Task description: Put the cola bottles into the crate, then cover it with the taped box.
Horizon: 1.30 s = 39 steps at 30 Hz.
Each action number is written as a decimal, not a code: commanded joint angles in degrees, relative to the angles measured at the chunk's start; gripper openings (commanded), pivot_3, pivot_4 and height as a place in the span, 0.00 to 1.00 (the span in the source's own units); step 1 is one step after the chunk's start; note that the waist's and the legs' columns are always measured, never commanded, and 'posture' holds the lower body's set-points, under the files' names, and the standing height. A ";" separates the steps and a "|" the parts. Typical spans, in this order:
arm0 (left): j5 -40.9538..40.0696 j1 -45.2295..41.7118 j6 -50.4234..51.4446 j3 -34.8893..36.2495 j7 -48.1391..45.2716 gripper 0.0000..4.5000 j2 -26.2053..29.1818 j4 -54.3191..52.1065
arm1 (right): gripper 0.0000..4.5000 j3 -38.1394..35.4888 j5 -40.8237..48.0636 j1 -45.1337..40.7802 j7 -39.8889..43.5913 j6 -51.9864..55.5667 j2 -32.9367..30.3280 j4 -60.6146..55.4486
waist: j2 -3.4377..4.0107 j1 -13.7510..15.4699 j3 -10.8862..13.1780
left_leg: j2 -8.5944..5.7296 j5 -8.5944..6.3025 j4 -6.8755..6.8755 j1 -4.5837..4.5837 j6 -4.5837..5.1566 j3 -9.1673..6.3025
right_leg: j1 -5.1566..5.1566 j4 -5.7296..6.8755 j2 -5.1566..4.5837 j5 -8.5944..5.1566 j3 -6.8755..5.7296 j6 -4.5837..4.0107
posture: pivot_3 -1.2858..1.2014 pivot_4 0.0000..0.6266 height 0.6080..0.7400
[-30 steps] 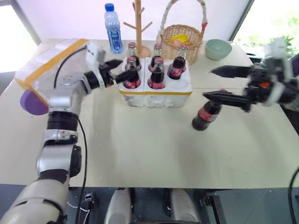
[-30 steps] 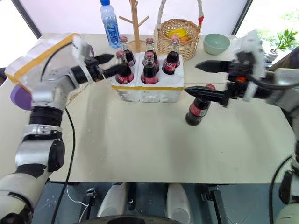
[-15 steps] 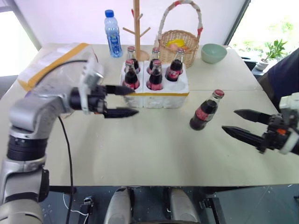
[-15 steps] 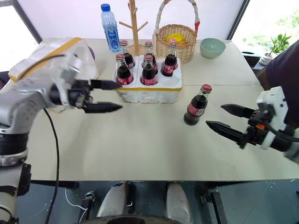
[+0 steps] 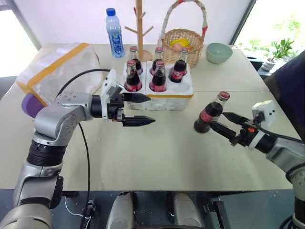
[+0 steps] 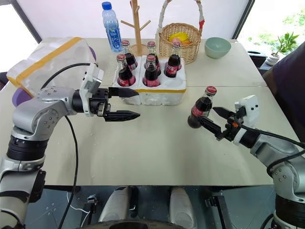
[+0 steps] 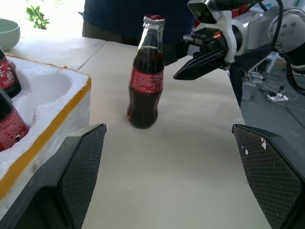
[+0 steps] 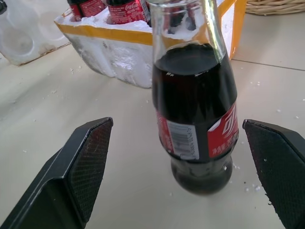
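Across desk (image 5: 157,157): right gripper (image 5: 223,122) lowered, jaws apart, flanking last cola bottle (image 5: 209,113); left gripper (image 5: 144,109) withdrawn from crate (image 5: 159,98), spread, empty.

A pale desk (image 5: 157,157) carries the crate (image 5: 159,98) just beyond the left jaws, a lone cola bottle (image 5: 209,114) standing in front of the right jaws, the taped box (image 5: 55,69), a water bottle (image 5: 114,33), a wooden peg stand (image 5: 139,28), a wicker basket (image 5: 186,43) and a green bowl (image 5: 219,51).
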 commanded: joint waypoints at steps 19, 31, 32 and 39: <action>-0.86 -2.06 -0.43 2.01 1.71 1.00 0.24 -0.82 | 0.64 4.06 -0.69 -12.64 -0.11 -3.23 2.61 6.02 | 0.16 -0.03 0.10 | 0.00 0.00 -0.03 -0.03 0.00 0.01 | -0.05 0.01 0.02 0.00 0.00 0.01 | 0.52 0.24 1.00; -1.45 0.02 -0.20 6.79 4.33 1.00 2.20 -0.96 | 0.64 11.49 -1.82 -44.14 1.45 -2.46 1.70 21.16 | 0.35 -1.06 0.34 | 0.12 0.00 -0.15 -0.03 0.01 -0.05 | -0.19 0.13 0.22 0.02 0.04 0.03 | 0.52 0.24 1.00; -1.52 0.25 -0.14 7.08 4.60 1.00 2.31 -1.19 | 0.64 12.79 -3.54 -46.39 1.41 -3.65 2.70 24.19 | 0.35 -1.08 0.34 | 0.12 0.00 -0.15 -0.05 0.01 -0.04 | -0.19 0.13 0.22 0.02 0.05 0.04 | 0.52 0.24 1.00; -2.40 1.88 0.31 10.45 7.25 1.00 3.71 -2.77 | 0.64 21.05 -14.72 -53.18 5.14 -12.73 8.51 42.19 | 0.36 -1.08 0.36 | 0.11 0.00 -0.16 -0.31 0.01 -0.02 | -0.43 0.13 0.22 0.13 0.04 0.23 | 0.52 0.24 1.00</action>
